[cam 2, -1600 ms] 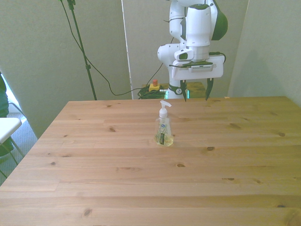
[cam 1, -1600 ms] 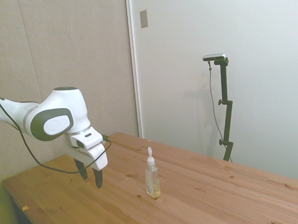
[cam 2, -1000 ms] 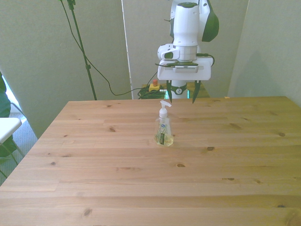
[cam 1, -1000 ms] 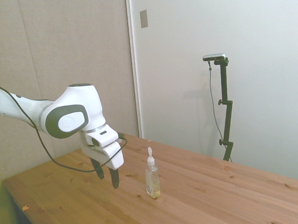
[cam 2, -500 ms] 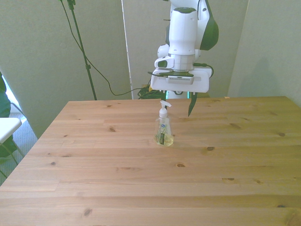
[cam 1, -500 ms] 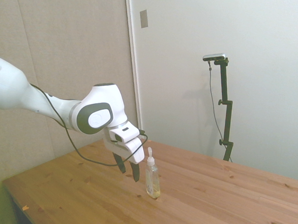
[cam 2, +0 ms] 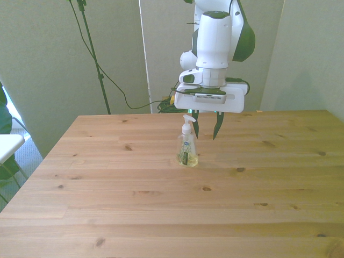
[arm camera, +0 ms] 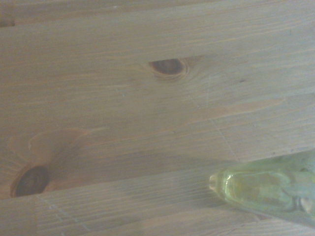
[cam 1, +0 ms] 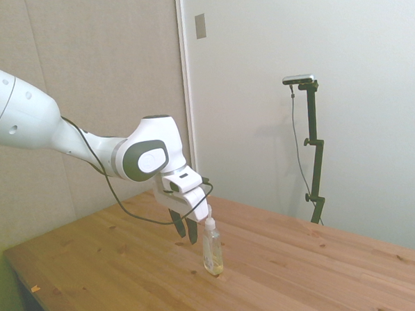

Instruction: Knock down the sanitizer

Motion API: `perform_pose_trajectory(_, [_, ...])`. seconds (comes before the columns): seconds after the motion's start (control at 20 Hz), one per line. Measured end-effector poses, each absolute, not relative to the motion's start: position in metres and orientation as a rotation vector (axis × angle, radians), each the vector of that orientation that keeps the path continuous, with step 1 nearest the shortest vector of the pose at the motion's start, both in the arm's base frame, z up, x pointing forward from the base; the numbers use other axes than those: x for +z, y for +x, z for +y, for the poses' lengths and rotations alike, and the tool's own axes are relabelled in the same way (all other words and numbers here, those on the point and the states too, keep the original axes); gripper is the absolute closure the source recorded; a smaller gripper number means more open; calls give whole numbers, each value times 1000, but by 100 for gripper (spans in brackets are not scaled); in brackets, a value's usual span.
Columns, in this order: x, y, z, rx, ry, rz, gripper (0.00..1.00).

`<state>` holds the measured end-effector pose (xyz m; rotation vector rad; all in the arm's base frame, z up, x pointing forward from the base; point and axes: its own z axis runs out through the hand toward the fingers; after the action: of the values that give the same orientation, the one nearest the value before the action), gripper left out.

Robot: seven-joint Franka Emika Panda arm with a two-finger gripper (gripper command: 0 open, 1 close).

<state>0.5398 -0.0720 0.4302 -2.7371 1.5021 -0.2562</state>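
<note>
Clear plastic, the sanitizer (cam 2: 187, 145) stands upright on the wooden table (cam 2: 161, 215), long axis vertical, its white pump spout turned toward the front view's right. A white label with a blue oval mark sits on its front; the writing is too small to read. A little yellowish liquid pools at its base, also seen in the wrist view (arm camera: 266, 189). The gripper (cam 2: 206, 128) hangs just behind the sanitizer, toward the front view's right, its dark fingers (cam 2: 216, 126) spread apart and holding nothing, close beside the pump top.
</note>
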Motion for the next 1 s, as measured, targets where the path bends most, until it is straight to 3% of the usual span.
perform_pose_trajectory(0.6, [433,546,-96,-270,-2707,1561,100])
perform_pose_trajectory(1.0, [433,580,-124,-321,-2673,1631,100])
